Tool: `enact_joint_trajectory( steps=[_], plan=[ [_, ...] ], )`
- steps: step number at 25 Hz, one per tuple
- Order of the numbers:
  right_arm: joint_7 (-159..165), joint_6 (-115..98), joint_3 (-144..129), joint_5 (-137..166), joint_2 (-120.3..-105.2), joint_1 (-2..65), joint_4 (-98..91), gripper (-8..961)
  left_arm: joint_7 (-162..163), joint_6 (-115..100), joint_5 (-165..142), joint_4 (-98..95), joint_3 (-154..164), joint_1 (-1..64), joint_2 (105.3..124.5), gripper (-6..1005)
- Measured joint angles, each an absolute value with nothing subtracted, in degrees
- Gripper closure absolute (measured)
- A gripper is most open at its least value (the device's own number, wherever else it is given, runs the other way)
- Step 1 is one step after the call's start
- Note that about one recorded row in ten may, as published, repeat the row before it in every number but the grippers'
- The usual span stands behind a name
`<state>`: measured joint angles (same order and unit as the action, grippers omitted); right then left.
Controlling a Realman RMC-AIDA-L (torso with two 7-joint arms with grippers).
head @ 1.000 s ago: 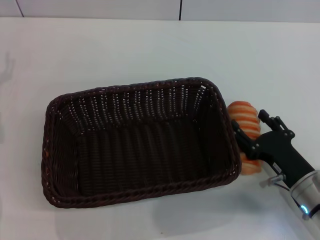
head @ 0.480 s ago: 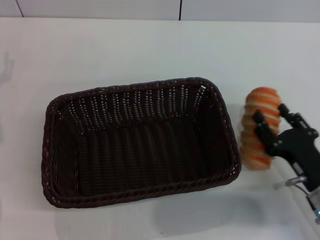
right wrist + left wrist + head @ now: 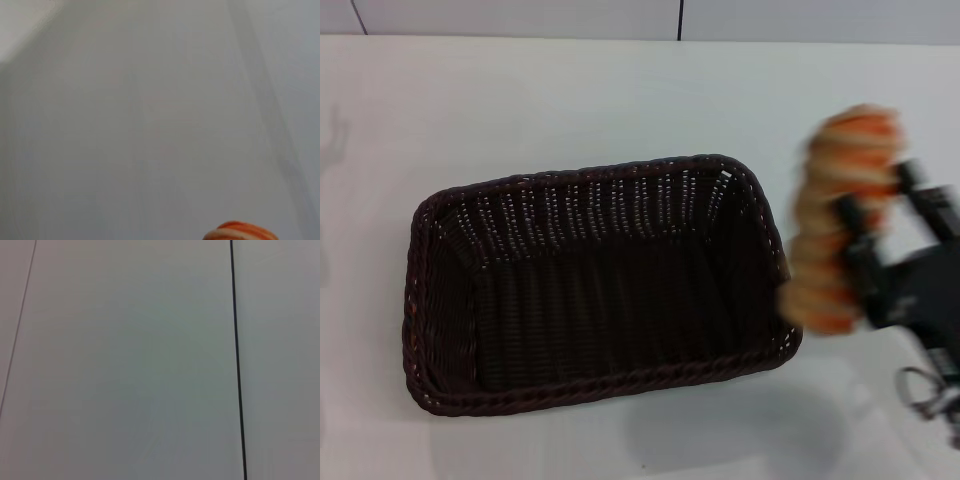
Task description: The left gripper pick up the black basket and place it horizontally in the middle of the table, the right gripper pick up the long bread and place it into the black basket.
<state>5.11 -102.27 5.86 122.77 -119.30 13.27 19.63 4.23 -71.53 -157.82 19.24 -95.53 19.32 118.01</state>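
— Head view first: where is the long bread (image 3: pixel 840 215)?
— Clamped crosswise in my right gripper (image 3: pixel 885 215), lifted off the table (image 3: pixel 520 100), just right of the black basket (image 3: pixel 595 285), which lies lengthwise mid-table.
— Your left gripper?
— Out of sight.

Dark brown-black woven wicker basket (image 3: pixel 590 285) with braided rim, centre of frame; long bread (image 3: pixel 838 225), orange with cream crosswise stripes, at right, its orange-and-cream end also showing in the right wrist view (image 3: pixel 240 232); black right gripper (image 3: pixel 885 235); plain white table (image 3: pixel 520 100).
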Motion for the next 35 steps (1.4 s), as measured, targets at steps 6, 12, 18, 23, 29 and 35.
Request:
enact_joint_trajectory(
  steps=[6, 12, 18, 23, 29, 35],
  plan=[
    [6.4, -93.3, 6.7, 128.3, -119.42, 18.5, 22.4, 448, 4.3, -71.5, -157.9, 18.7, -95.5, 19.4, 118.13, 215],
    [13.7, -90.4, 7.5, 128.3, -119.19, 20.7, 21.4, 454, 4.7, -71.5, -157.8, 18.5, -95.5, 19.1, 118.13, 215],
    [13.6, -90.0, 7.7, 128.3, -119.29, 20.7, 21.3, 269, 5.7, -71.4, -157.8, 18.5, -95.4, 18.9, 118.12, 214],
    [13.5, -90.0, 8.5, 128.3, -119.29, 20.5, 21.3, 188, 5.7, -71.5, -157.9, 17.7, -95.4, 18.9, 118.11, 215],
    [12.8, -91.6, 18.7, 128.2, -119.23, 14.4, 20.5, 179, 5.7, -71.4, -158.6, 16.6, -94.1, 18.1, 118.04, 217],
    [12.4, -92.3, 30.6, 120.5, -119.45, 7.4, 16.0, 178, 5.3, -71.0, -159.7, 12.5, -93.0, 18.7, 118.19, 220]
  ],
)
